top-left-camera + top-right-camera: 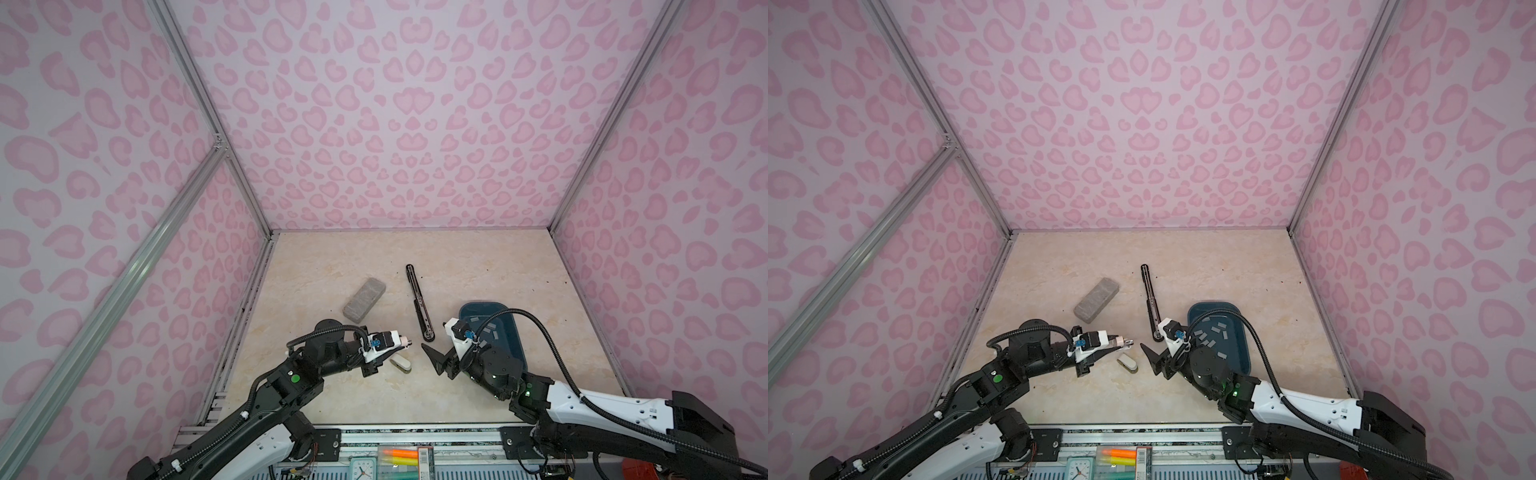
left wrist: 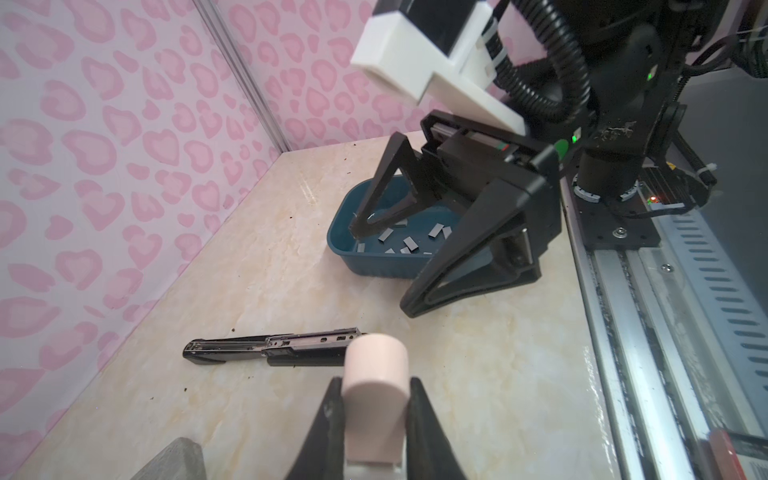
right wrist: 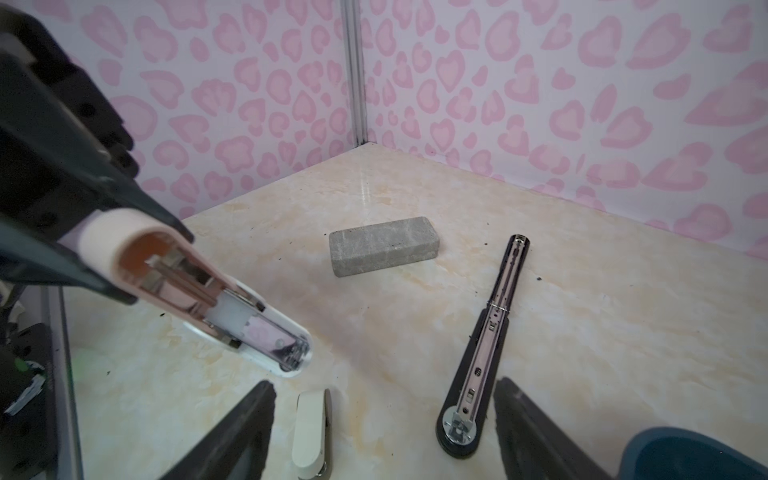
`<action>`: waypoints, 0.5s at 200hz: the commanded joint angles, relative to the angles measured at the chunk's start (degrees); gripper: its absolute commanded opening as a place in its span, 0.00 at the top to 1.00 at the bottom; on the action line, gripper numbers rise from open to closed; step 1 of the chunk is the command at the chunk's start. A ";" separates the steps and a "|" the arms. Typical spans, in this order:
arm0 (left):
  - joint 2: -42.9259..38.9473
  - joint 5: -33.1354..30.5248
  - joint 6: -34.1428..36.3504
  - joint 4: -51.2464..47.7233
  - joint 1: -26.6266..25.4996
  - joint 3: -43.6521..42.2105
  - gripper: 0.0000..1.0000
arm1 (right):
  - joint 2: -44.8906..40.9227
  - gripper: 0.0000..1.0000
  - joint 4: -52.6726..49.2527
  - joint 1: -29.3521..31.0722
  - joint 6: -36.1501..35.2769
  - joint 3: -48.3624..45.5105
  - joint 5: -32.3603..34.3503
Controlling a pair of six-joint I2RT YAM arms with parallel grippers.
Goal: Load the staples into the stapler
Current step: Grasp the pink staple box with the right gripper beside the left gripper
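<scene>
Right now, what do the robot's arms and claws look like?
The left arm and right arm are black jointed segments with white shells, green lights and a ribbed black cable looping alongside. The left gripper and right gripper each have two black triangular fingers, behind them a white camera mount with a blue plug.

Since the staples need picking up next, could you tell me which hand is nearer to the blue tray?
Right. The right hand hangs open just beside the blue tray; the left hand is farther off, beyond the right one, shut on a pink stapler.
</scene>
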 commanded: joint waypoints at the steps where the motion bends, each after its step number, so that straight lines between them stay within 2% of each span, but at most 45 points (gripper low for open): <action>1: 0.89 5.51 1.72 -0.34 0.02 1.66 0.97 | -1.89 0.18 -4.60 0.07 -6.71 -0.12 -8.45; 28: 2.62 11.94 4.10 -1.36 0.02 1.81 0.97 | -3.72 0.12 0.49 0.05 -9.04 -4.40 -12.98; 63: 3.76 11.66 3.58 -2.50 0.01 3.44 0.97 | -5.88 0.11 -0.99 0.13 -10.42 -4.72 -19.64; 100: 3.40 12.61 4.15 -2.77 0.02 2.80 0.97 | -3.66 0.10 3.89 0.12 -8.93 -4.88 -20.71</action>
